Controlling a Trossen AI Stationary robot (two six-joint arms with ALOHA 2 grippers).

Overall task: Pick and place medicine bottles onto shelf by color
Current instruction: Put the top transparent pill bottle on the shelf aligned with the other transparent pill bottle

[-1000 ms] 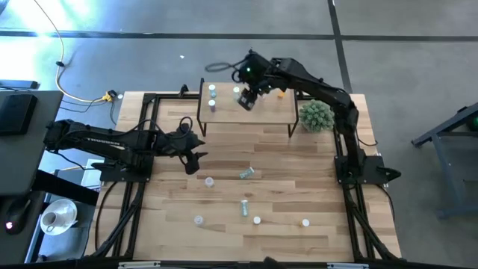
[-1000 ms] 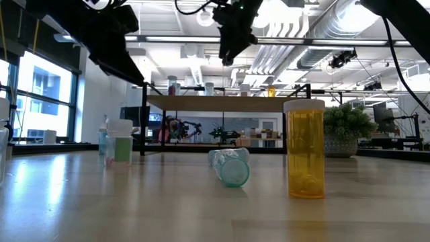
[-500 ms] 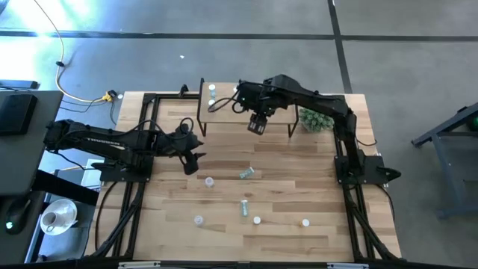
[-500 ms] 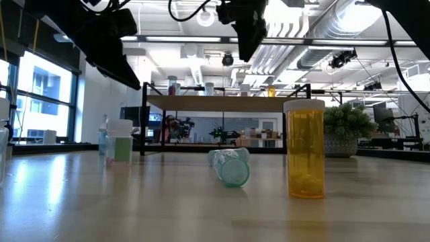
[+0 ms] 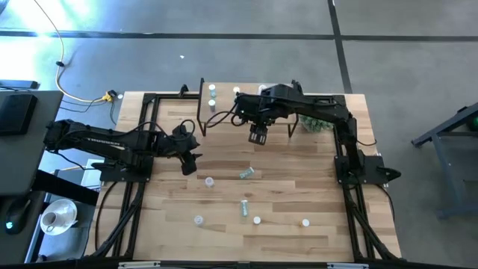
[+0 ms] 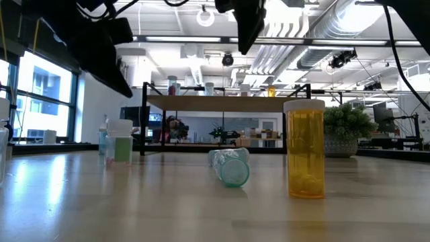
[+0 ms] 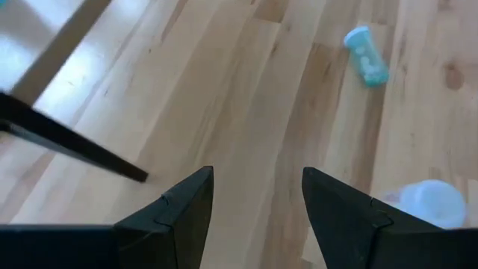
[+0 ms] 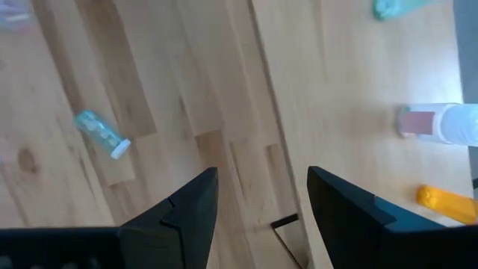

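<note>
Pale wood planks make up the table (image 5: 299, 187), with a small raised shelf (image 5: 224, 119) at its far edge. Right gripper (image 5: 257, 135) hangs in the air just off the shelf's near edge, its two dark fingers (image 8: 187, 217) apart with nothing between them, planks, a black shelf leg and the shelf's edge showing through the gap. Beyond those fingers lies a teal bottle (image 8: 102, 135) on its side, white cap pointing toward the shelf; off to one side of them stands a white bottle with a pinkish label (image 8: 441, 123) and, near it, an orange bottle (image 8: 446, 200). Left gripper (image 5: 188, 155) hovers over the table's left-middle, well apart from the right one, its fingers (image 7: 183, 213) also spread and empty. Ahead of the left fingers a teal bottle (image 7: 366, 56) lies on the planks; close beside the right-hand finger sits a white cap (image 7: 429, 203), seen from above. A black shelf leg (image 7: 75, 142) crosses the planks beyond the other finger. From above, two bottles (image 5: 212, 96) stand at the shelf's left end. Loose bottles dot the near half of the table: one just below the left gripper (image 5: 210, 181), a green one lying flat (image 5: 246, 173), another on its side (image 5: 243, 208), and three white-capped ones along the front (image 5: 257, 220). At table height, an upright orange bottle (image 6: 306, 149) stands nearest, a teal one (image 6: 230, 166) lies beside it, and a green plant (image 6: 346, 128) sits far right.
</note>
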